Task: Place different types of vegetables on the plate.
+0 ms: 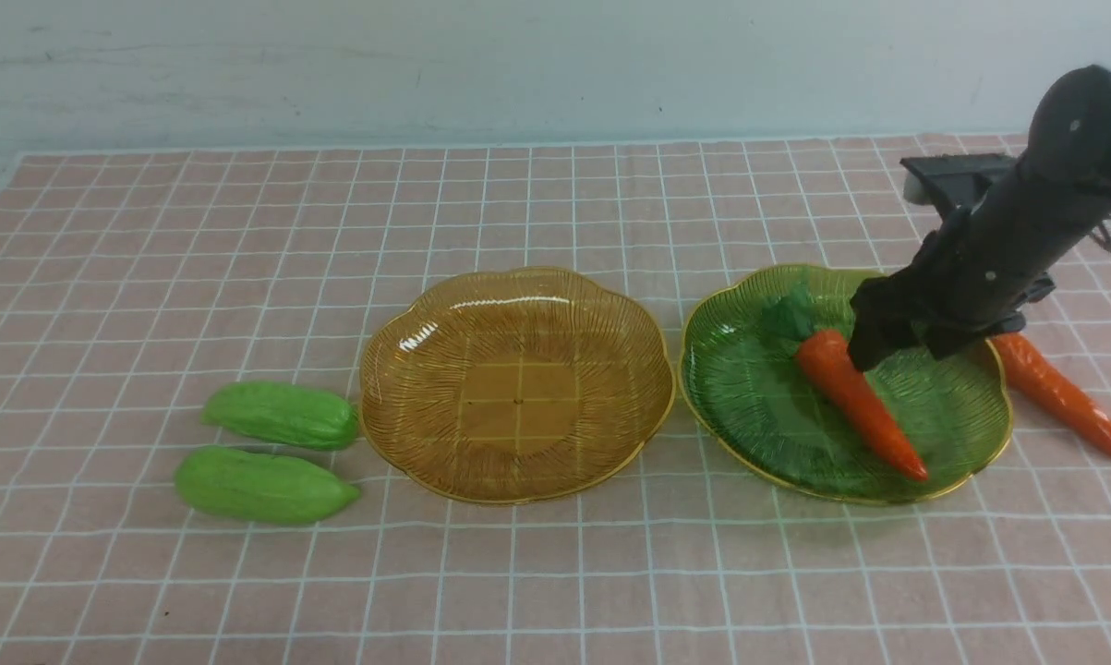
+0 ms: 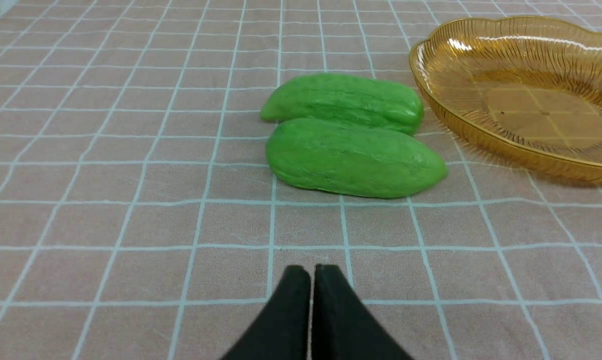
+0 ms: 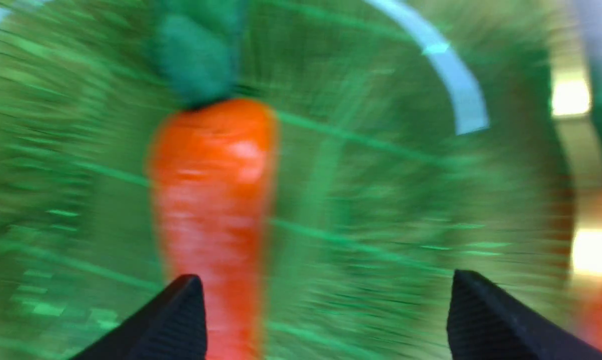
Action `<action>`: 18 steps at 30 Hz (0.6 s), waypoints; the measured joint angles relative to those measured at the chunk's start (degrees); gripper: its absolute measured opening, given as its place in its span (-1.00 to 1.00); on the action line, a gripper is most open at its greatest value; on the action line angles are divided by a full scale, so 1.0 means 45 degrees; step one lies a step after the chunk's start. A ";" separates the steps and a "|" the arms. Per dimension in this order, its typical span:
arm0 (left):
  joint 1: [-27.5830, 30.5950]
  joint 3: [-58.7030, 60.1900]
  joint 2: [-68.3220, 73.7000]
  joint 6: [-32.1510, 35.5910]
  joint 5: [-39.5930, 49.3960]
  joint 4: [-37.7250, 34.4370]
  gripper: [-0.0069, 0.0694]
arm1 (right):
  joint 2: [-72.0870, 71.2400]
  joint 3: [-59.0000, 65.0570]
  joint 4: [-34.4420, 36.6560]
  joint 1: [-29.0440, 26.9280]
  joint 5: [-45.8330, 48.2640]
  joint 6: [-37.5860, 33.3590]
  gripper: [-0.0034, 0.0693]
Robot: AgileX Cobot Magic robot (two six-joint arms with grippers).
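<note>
Two light-green gourds (image 1: 283, 416) (image 1: 259, 485) lie side by side on the cloth, left of the amber plate (image 1: 518, 388). One orange carrot (image 1: 855, 397) with a green top lies on the green plate (image 1: 758, 406). A second carrot (image 1: 1058, 397) lies on the cloth just right of that plate. My right gripper (image 1: 901, 351) hangs open just above the plated carrot (image 3: 213, 200), jaws wide apart (image 3: 326, 285), holding nothing; that view is blurred. My left gripper (image 2: 311, 272) is shut and empty, short of the gourds (image 2: 343, 102) (image 2: 353, 157).
The amber plate (image 2: 521, 95) holds nothing and stands right beside the gourds. The green plate's floor (image 3: 381, 200) fills the right wrist view. A pink checked cloth (image 1: 555, 573) covers the table; a pale wall runs along the back.
</note>
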 joint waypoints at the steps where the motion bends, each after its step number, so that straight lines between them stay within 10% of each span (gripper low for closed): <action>1: 0.0000 0.0000 0.0000 0.0000 0.0000 0.0000 -0.83 | 0.0000 -0.0053 -0.0360 0.0000 0.0054 0.0059 0.72; 10: 0.0000 0.0000 0.0000 0.0000 0.0000 0.0000 -0.83 | 0.0000 -0.0296 -0.4287 -0.1163 0.0734 0.2413 0.61; 18: 0.0000 0.0000 0.0000 0.0000 0.0000 0.0003 -0.83 | 0.0547 -0.0271 -0.4085 -0.2244 0.1238 0.3156 0.54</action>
